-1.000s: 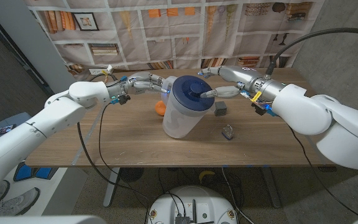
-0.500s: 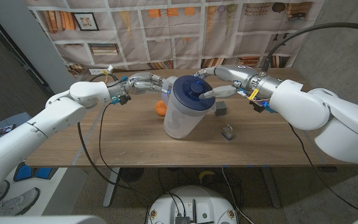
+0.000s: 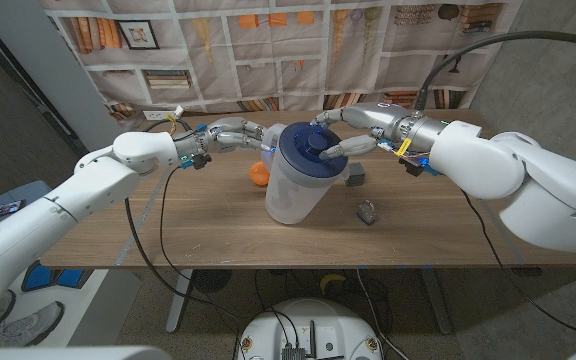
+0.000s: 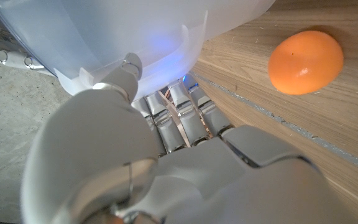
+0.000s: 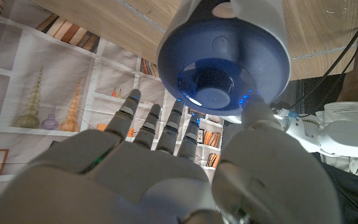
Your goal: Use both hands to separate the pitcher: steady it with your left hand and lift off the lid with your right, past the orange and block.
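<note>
A translucent white pitcher [image 3: 293, 195] with a dark blue lid [image 3: 306, 152] stands mid-table. My left hand [image 3: 236, 132] grips its handle on the far left side, and its fingers [image 4: 179, 118] curl under the pitcher's [image 4: 135, 37] moulded edge. My right hand [image 3: 360, 135] reaches over the lid from the right. Its thumb [image 5: 257, 121] touches the lid [image 5: 222, 62] beside the round knob [image 5: 213, 87], while its fingers [image 5: 151, 121] are spread past the lid's far rim, gripping nothing. An orange [image 3: 258, 174] lies left of the pitcher. A grey block [image 3: 354, 176] sits to its right.
A small grey object [image 3: 367, 211] lies on the wooden table [image 3: 198, 235] in front of the block. The orange [image 4: 305, 62] rests close beside my left hand. A printed bookshelf backdrop [image 3: 268, 40] hangs behind the table's far edge.
My right forearm has drawn slightly toward the far side while its hand stays over the lid. The left hand, pitcher, orange and block have not moved.
</note>
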`<action>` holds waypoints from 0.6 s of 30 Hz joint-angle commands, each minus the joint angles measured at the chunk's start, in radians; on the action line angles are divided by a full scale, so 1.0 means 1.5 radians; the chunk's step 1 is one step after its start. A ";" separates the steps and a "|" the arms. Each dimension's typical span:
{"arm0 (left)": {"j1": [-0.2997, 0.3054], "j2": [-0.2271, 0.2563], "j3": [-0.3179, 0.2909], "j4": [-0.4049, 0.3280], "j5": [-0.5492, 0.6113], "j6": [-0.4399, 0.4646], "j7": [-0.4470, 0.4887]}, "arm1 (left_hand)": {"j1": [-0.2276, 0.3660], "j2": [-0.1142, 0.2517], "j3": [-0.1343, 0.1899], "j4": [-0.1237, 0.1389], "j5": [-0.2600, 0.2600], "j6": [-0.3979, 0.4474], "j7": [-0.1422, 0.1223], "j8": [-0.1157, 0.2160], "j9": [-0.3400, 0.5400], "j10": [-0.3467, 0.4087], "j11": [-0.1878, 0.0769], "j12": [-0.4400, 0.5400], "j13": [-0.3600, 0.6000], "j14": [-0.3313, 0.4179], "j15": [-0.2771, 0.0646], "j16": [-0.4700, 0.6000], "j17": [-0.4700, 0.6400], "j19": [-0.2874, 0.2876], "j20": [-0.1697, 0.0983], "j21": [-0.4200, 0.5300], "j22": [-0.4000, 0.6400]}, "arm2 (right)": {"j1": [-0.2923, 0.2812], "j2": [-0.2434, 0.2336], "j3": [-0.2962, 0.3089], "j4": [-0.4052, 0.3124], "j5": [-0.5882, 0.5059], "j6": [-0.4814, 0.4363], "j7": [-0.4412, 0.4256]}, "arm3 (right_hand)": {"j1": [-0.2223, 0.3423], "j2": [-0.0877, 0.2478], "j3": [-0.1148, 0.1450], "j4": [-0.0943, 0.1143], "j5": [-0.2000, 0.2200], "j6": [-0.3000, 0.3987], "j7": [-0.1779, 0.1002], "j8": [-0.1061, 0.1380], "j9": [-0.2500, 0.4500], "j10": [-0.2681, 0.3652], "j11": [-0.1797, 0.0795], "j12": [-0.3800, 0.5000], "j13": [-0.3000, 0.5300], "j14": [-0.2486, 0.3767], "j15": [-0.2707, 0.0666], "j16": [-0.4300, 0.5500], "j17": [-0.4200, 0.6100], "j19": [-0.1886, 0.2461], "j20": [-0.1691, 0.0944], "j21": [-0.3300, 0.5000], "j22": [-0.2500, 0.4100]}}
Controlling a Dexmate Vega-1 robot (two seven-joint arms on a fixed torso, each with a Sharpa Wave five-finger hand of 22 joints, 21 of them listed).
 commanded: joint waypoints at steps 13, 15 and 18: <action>-0.008 0.001 0.001 0.004 -0.001 0.007 -0.008 | -0.003 0.010 0.008 0.000 0.002 0.030 0.018 0.003 0.001 0.013 -0.001 0.003 0.002 0.013 -0.085 0.001 0.002 0.008 -0.099 -0.001 0.003 | 0.042 0.037 -0.063 0.014 -0.081 -0.004 0.038 | 0.025 0.000 -0.001 0.003 0.001 0.049 -0.010 0.023 0.002 0.041 -0.024 0.012 0.008 0.031 -0.016 0.020 0.009 0.017 -0.006 0.005 0.002; -0.007 0.001 0.000 0.004 -0.001 0.006 -0.008 | -0.003 0.010 0.008 0.000 0.002 0.030 0.019 0.003 0.001 0.013 -0.001 0.003 0.002 0.013 -0.084 0.001 0.002 0.008 -0.099 -0.001 0.003 | 0.040 0.042 -0.065 0.016 -0.091 -0.003 0.036 | 0.027 -0.003 -0.003 0.004 -0.002 0.061 -0.010 0.028 0.002 0.047 -0.028 0.013 0.009 0.035 -0.019 0.023 0.010 0.022 -0.008 0.006 0.002; -0.006 0.002 0.000 0.004 -0.001 0.007 -0.006 | -0.003 0.010 0.009 0.000 0.002 0.030 0.018 0.003 0.002 0.013 -0.001 0.003 0.002 0.014 -0.084 0.001 0.002 0.009 -0.099 -0.001 0.003 | 0.039 0.048 -0.071 0.019 -0.107 0.002 0.035 | 0.028 -0.008 -0.007 0.003 -0.007 0.065 -0.013 0.030 0.002 0.051 -0.032 0.012 0.009 0.041 -0.022 0.026 0.011 0.025 -0.010 0.007 0.002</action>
